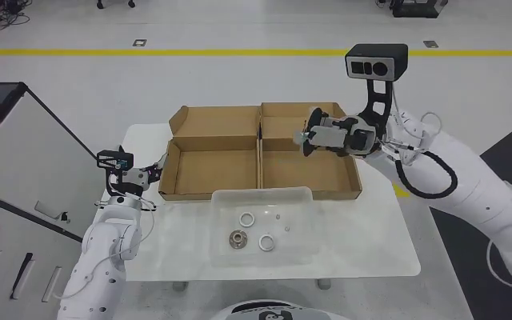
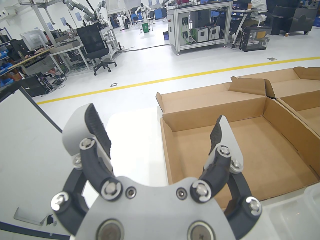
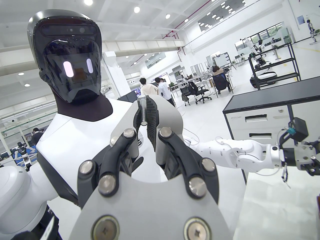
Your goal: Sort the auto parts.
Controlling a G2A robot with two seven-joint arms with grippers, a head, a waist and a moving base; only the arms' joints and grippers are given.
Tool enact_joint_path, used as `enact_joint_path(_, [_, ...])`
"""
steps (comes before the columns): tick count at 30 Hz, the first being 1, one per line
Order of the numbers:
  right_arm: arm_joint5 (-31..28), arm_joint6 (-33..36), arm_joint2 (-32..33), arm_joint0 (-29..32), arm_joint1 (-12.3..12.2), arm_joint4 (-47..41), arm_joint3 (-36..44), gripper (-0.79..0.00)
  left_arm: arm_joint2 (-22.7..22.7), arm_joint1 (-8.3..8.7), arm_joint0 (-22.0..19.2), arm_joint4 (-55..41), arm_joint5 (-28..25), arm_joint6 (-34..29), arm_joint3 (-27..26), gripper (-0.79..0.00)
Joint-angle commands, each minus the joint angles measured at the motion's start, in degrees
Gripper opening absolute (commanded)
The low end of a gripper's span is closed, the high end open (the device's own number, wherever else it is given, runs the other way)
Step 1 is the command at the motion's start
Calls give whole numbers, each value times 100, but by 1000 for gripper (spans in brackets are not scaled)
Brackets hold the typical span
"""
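Nearest the lens on the right wrist is the right claw [image 3: 145,107], its ridged pads pressed shut on a short threaded metal piece [image 3: 142,112] that stands up between them. From above, we see this claw [image 1: 307,137] hanging over the rear part of the right cardboard box [image 1: 352,189], above the box floor and not touching it. We judge that the piece is held there so it can be let go into that compartment. The pinch looks narrow, so we would expect a small slip to tilt the piece.

The left claw [image 2: 160,131] is spread wide and holds nothing. It sits just beside the outer wall of the left cardboard box [image 1: 216,168], above the table [image 1: 368,240]. Our guess is that it waits there, out of the other arm's way.

The remaining parts lie in the clear tray [image 1: 260,190], which stands in front of the two boxes on the side nearer the robot. In it we make out two white rings [image 1: 248,218], a darker metal hub [image 1: 237,238], and a couple of tiny bits too small for us to name. Both boxes look bare from above, so we reckon the sorting is at an early stage, with one drop in hand and most of the tray yet to be cleared.
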State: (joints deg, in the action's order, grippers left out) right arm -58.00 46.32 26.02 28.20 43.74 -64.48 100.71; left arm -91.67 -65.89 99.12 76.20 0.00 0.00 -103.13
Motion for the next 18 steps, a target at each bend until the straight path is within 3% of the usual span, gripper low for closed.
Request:
enact_joint_path(1, [0, 0, -11, -5, -4, 14, -6, -785, 0, 0, 0, 0, 0, 0, 0, 0])
enact_joint_path(11, [31, -193, 104, 89, 14, 50, 114, -785, 0, 0, 0, 0, 0, 0, 0, 0])
enact_joint_path(18, [0, -3, 565, 504, 214, -658, 528, -785, 0, 0, 0, 0, 0, 0, 0, 0])
